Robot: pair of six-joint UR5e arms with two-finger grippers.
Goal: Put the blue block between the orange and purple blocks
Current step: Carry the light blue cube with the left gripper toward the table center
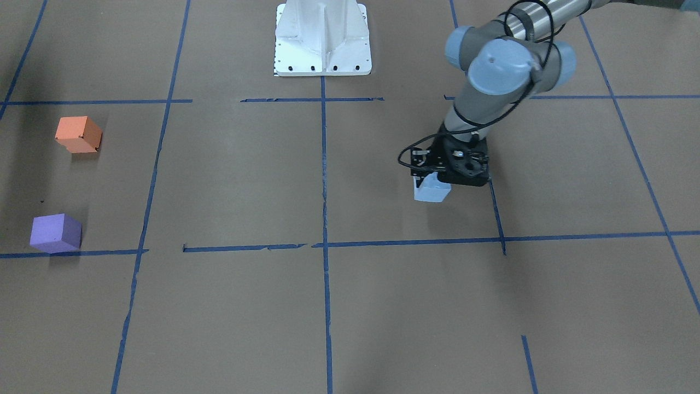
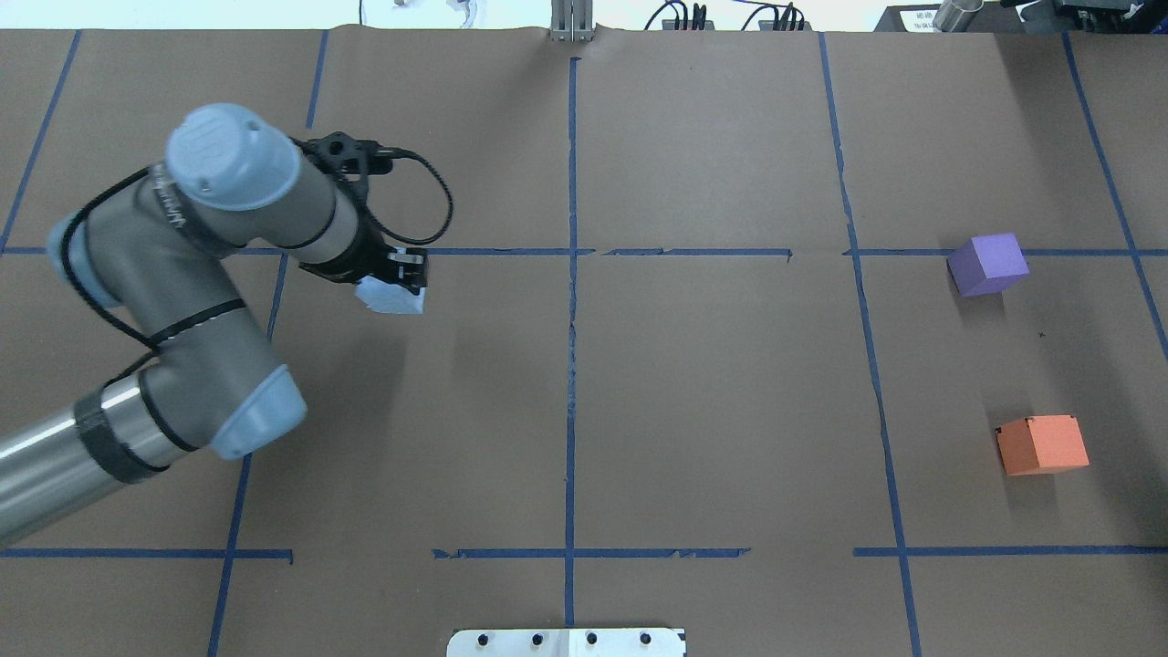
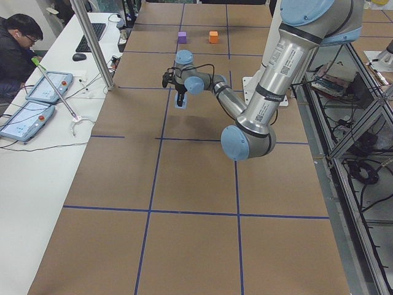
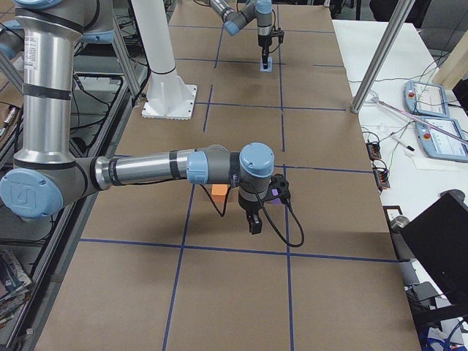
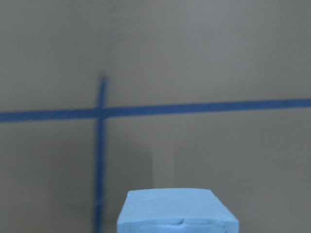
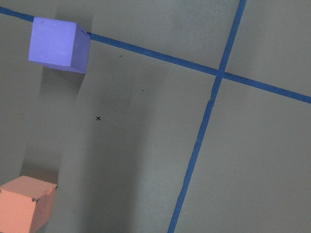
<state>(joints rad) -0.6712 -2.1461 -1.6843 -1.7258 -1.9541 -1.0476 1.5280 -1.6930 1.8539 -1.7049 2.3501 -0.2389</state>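
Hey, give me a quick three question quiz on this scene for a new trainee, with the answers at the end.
1. True or false: the orange block touches the purple block.
2. What holds the blue block? A) the left gripper. B) nothing, it lies free.
3. Fill in: in the overhead view, the orange and purple blocks sit on the view's ____ side.
Key: 1 false, they stand apart; 2 A; 3 right.

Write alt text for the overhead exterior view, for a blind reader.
The robot's left gripper grips a blue block at the left of a brown table gridded with blue tape. At the right sit a purple block and, nearer the robot, an orange block.
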